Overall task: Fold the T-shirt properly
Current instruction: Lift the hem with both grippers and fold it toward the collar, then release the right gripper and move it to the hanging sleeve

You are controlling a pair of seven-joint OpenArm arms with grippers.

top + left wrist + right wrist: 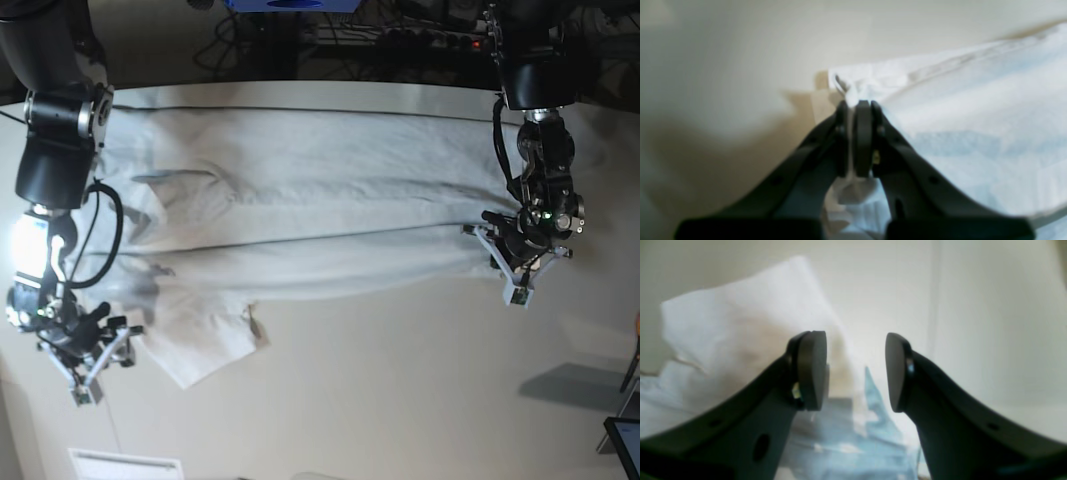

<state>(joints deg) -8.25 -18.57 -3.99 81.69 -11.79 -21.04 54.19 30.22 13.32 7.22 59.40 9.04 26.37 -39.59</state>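
Note:
The white T-shirt [320, 200] lies spread and wrinkled across the off-white table, with one sleeve [200, 350] pointing toward the near edge. On the base view's right, my left gripper [492, 242] sits at the shirt's edge. The left wrist view shows this gripper [858, 103] shut on a pinched fold of the T-shirt [973, 116]. My right gripper [112, 338] is at the shirt's left end, beside the sleeve. In its wrist view that gripper [853, 350] is open, nothing lies between its pads [811, 370], and the T-shirt [740, 323] is bunched just beyond them.
Bare tabletop [400, 380] stretches in front of the shirt. A white label [125, 465] lies at the near edge. Cables and a power strip [430, 35] run behind the table. A dark screen corner [622, 445] shows at the bottom right.

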